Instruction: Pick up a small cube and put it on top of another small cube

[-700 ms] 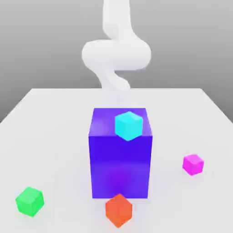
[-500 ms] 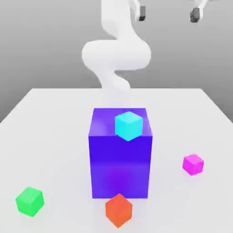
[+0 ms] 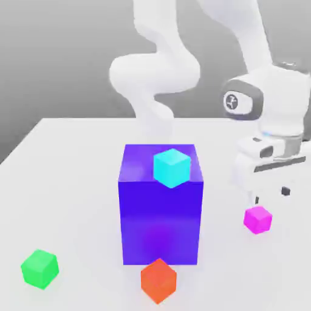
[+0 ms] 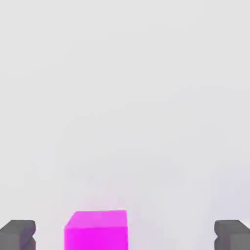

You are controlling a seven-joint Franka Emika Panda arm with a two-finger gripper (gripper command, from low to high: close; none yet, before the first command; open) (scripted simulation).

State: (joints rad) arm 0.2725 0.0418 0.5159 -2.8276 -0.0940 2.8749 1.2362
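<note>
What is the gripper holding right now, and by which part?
Nothing. The gripper is open above the magenta cube, its fingers wide apart and not touching it.

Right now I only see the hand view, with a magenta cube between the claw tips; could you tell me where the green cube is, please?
Observer: The green cube sits on the table at the exterior view's near left, far from the claw.
Operator: Is anything standing between them?
Observer: Yes, a big blue-purple cube, with a cyan cube on top.
Operator: Anything else nearby?
Observer: An orange-red cube lies just in front of the big one.
</note>
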